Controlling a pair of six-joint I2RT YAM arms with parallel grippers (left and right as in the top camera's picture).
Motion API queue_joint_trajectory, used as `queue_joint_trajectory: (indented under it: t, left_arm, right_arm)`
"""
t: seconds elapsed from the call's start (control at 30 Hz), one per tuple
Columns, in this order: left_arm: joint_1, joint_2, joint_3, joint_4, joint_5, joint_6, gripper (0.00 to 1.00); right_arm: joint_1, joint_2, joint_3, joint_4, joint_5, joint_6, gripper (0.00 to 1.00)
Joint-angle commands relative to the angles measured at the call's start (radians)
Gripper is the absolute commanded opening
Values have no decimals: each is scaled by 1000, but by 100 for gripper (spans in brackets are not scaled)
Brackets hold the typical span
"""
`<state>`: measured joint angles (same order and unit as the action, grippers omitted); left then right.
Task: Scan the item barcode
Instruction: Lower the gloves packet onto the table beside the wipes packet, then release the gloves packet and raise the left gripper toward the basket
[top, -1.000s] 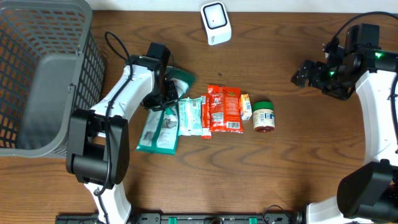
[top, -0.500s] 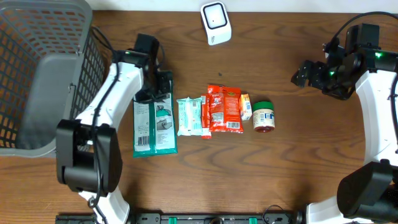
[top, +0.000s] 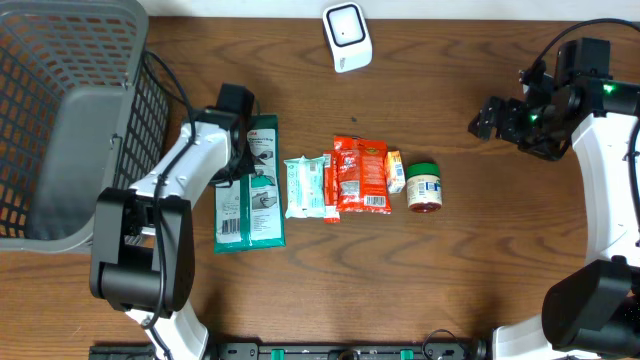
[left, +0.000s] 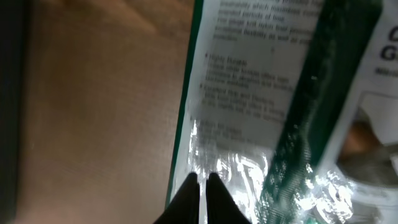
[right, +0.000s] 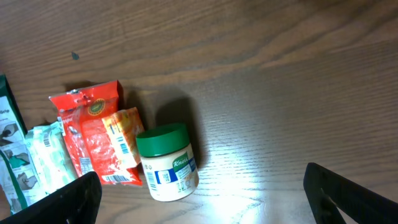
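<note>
Left of the red snack pouch (top: 361, 175), the green packet (top: 252, 200) now lies straightened on the table, the left gripper (left: 200, 185) having just closed to a pinch on its film edge, so nudging it round on the table seems next, while the right gripper (right: 208, 190) waits spread wide.

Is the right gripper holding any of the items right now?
No, the right gripper stands open with nothing between its fingers, well apart from the green-lidded jar on the table.
</note>
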<state>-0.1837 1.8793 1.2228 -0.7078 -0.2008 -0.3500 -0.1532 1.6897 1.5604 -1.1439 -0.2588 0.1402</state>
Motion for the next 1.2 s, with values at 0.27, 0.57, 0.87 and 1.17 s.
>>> queue_joint_trajectory:
  t: [0.27, 0.57, 0.87, 1.17]
  left_arm:
    - [3, -4, -61, 90, 111, 105, 7]
    - [1, -4, -185, 254, 194, 106, 7]
    - [-13, -39, -198, 253, 374, 176, 8]
    - [-30, -77, -183, 249, 356, 182, 8]
  right_arm:
    - [-11, -10, 0, -1, -8, -3, 99]
    - [-11, -10, 0, 0, -8, -3, 99]
    - [-11, -10, 0, -1, -8, -3, 99]
    - [-11, -10, 0, -1, -8, -3, 99]
